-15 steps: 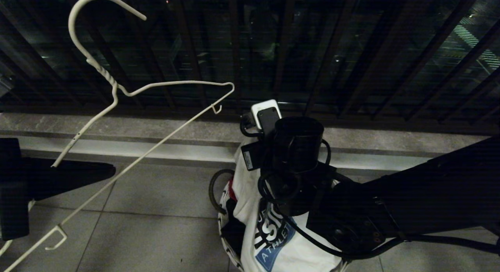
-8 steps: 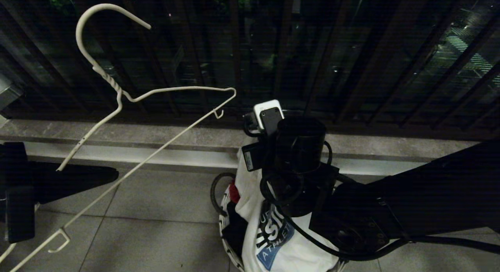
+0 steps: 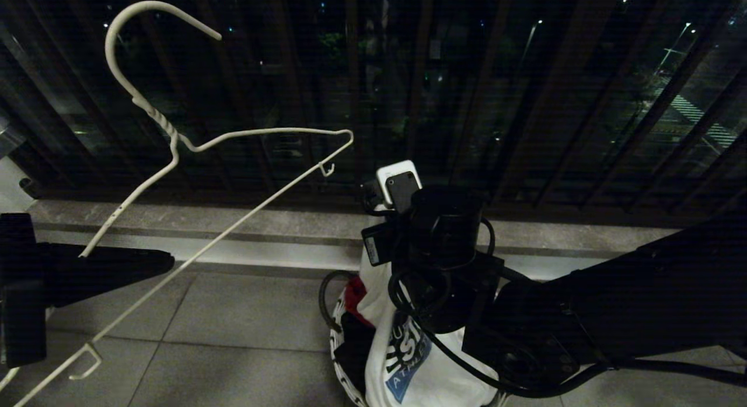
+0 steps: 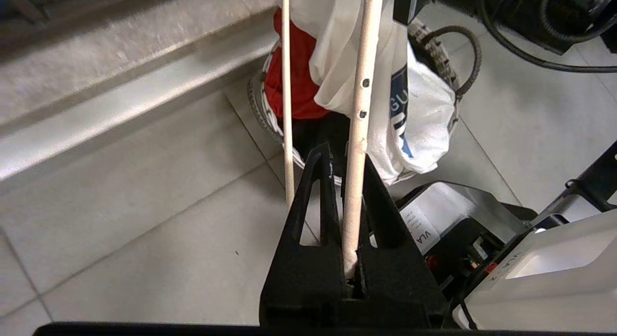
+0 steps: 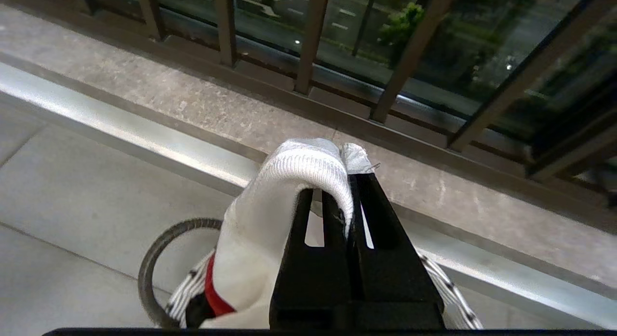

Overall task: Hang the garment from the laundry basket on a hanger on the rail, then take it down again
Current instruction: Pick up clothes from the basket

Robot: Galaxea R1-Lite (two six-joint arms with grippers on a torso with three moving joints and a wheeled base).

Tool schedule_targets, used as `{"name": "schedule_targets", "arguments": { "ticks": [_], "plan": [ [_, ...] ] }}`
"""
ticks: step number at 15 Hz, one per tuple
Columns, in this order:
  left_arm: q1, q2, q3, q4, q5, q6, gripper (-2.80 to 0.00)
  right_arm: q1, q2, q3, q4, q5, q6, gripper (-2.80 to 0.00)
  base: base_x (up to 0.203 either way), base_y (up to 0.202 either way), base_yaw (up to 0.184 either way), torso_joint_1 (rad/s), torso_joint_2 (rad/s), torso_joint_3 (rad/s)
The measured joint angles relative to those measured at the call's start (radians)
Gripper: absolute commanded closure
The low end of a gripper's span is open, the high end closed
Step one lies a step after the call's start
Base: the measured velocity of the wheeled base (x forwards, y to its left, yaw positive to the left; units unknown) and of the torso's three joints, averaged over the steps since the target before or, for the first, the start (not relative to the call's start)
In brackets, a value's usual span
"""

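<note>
- Hanger [image 3: 192,144] is held up at the 10 o'clock side of the head view, hook uppermost, tilted, in front of the dark barred window railing [image 3: 525,103].
- Left tool [image 4: 344,181] is clamped together on one wire arm of the hanger; in the left wrist view the wire runs straight out between the black fingers [image 4: 313,206], with the bottom bar passing just beside them.
- Right tool [image 5: 349,181] is clamped on a ribbed white edge of the garment [image 5: 289,181]; the cloth folds over the fingertips.
- Garment hangs from the right tool, draping down into the laundry basket [image 3: 338,348] at the 6 o'clock edge of the head view; blue printed logo faces the camera.
- Red piece [image 4: 299,75] and a black piece lie in the basket beside the T-shirt.
- Basket stands on the tiled floor [image 3: 233,325], near the stone sill [image 3: 262,220] under the railing.
- Right arm fills the 4 o'clock part of the head view, wrist camera on top.
- Rail can't be seen in any view.
</note>
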Motion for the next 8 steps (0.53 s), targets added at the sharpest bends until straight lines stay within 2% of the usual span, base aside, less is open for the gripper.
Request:
{"name": "schedule_targets", "arguments": {
  "ticks": [8],
  "plan": [
    [0.000,-0.005,0.001,-0.001,0.000,0.000,0.00,-0.001,0.008,0.026,-0.025,0.002,0.002,0.00,0.000,0.000,0.000,-0.001,0.00,0.203]
  ]
}}
